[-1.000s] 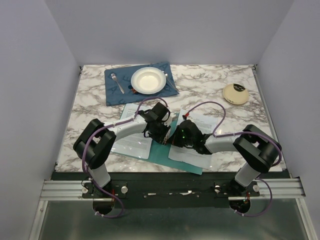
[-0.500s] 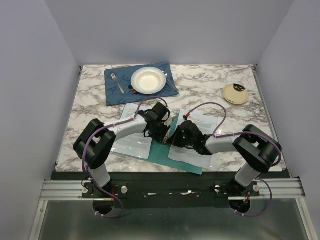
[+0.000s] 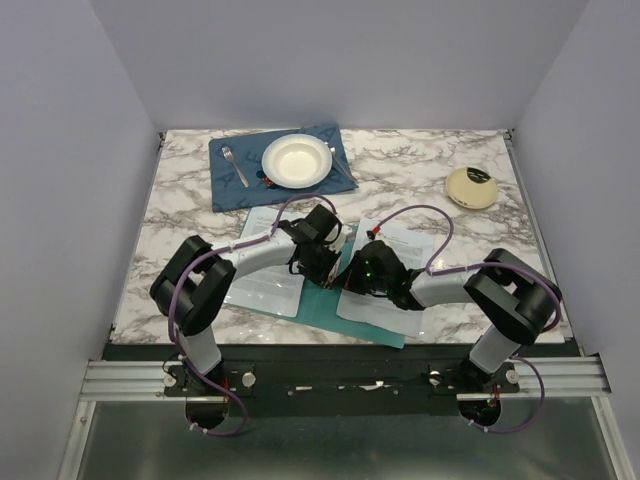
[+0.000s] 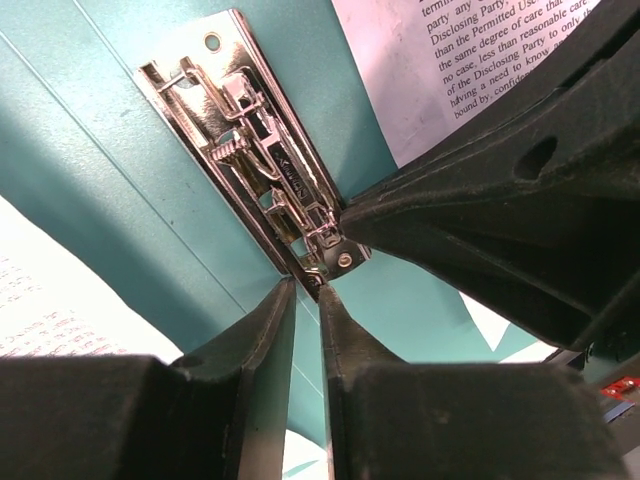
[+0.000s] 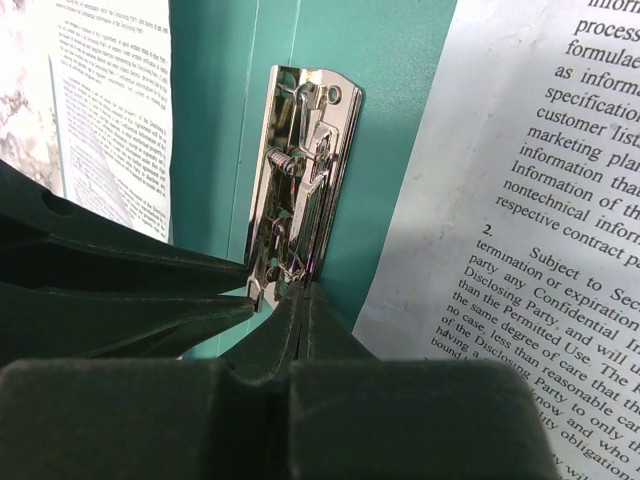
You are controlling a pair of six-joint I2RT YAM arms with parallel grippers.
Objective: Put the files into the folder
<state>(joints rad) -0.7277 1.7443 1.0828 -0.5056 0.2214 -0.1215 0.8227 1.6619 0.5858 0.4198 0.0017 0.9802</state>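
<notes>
Your right gripper (image 5: 303, 292) is clenched shut, tips against the metal clip's (image 5: 300, 170) near end. Your left gripper (image 4: 308, 285) shows a slim gap at the clip's lever; pinching or not, you can't tell. The folder (image 5: 390, 60) lies open, files (image 5: 540, 200) on either side of the clip.

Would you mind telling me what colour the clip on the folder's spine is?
The clip is shiny silver metal, seen most clearly in the right wrist view.

Narrowly parted left gripper (image 4: 308, 288); fully closed right gripper (image 5: 303, 288).
</notes>
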